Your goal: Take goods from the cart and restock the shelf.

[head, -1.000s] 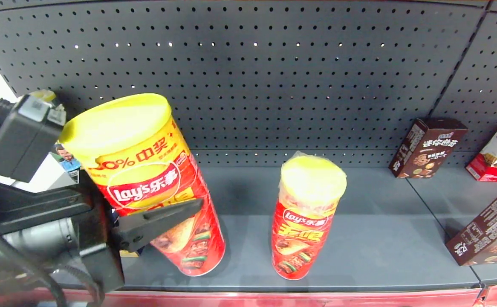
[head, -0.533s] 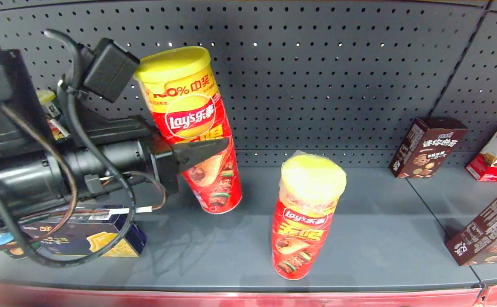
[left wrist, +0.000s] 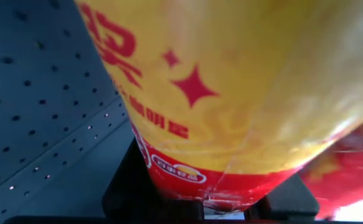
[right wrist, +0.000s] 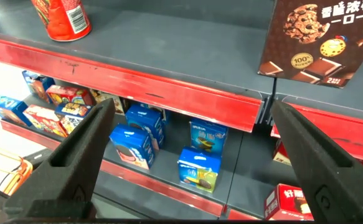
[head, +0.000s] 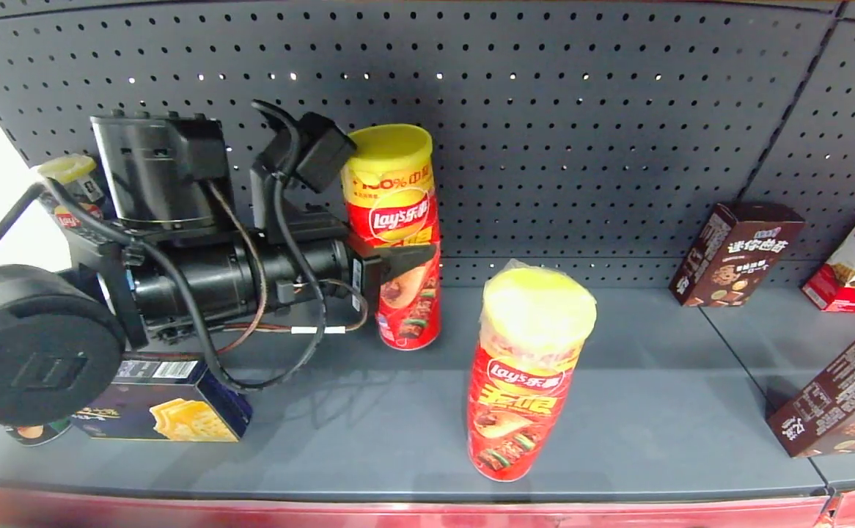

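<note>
While the right gripper [right wrist: 192,107] is spread open, a chip can [head: 397,213] is grasped upright by the left gripper [head: 402,270] at the rear of the shelf [head: 655,411].

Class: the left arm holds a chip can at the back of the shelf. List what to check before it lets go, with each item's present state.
1. Left gripper shut on held can: ok.
2. Held can upright: ok.
3. Its base resting on the shelf: cannot tell.
4. Gap to the front can: ok, they stand apart.
5. Right gripper open, holding nothing: ok.
</note>
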Robot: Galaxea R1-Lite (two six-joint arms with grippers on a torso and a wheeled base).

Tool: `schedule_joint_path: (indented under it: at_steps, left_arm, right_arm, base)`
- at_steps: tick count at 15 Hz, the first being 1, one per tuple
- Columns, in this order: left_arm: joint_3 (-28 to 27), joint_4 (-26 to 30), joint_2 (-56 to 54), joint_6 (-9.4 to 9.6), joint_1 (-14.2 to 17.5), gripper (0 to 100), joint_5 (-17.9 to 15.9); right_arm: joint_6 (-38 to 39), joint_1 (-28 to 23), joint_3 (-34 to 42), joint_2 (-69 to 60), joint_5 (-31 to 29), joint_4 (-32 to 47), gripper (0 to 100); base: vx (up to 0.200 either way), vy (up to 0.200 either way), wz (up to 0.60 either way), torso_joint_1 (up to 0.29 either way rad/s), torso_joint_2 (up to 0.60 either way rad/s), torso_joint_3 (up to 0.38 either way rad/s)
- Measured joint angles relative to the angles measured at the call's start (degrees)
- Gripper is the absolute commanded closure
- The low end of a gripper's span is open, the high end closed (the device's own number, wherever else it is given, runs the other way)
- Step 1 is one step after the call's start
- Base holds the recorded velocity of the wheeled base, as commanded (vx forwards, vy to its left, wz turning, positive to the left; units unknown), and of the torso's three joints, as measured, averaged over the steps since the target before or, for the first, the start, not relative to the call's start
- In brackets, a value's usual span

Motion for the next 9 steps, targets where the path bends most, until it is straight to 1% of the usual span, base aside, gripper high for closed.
schedule_joint_path:
  at_steps: [2, 3, 4, 7, 9]
  left_arm:
    - [-0.7, -0.7, 3.0, 2.51, -0.2, 100, -0.1]
    - [-1.4, -0.9, 4.4, 3.43, -0.4, 100, -0.1]
    - [-2.3, -0.9, 5.7, 3.8, -0.5, 100, -0.1]
    - [-6.4, -0.6, 8.7, 3.86, -1.0, 100, -1.3]
    - [-8.3, -0.5, 10.4, 3.89, -1.4, 100, -1.6]
  right_arm:
    - [0.0, 0.0, 0.0, 0.0, 0.0, 0.0, 0]
    - [0.0, 0.0, 0.0, 0.0, 0.0, 0.0, 0]
    - [0.0, 0.0, 0.0, 0.0, 0.0, 0.0, 0]
    - [0.0, 0.0, 0.0, 0.0, 0.0, 0.0, 0]
    - [0.0, 0.0, 0.0, 0.0, 0.0, 0.0, 0]
  base:
    - [0.0, 0.0, 0.0, 0.0, 0.0, 0.0]
    - [0.0, 0.0, 0.0, 0.0, 0.0, 0.0]
    - [0.0, 0.0, 0.0, 0.0, 0.0, 0.0]
    - [0.0, 0.0, 0.0, 0.0, 0.0, 0.0]
    - [0.0, 0.0, 0.0, 0.0, 0.0, 0.0]
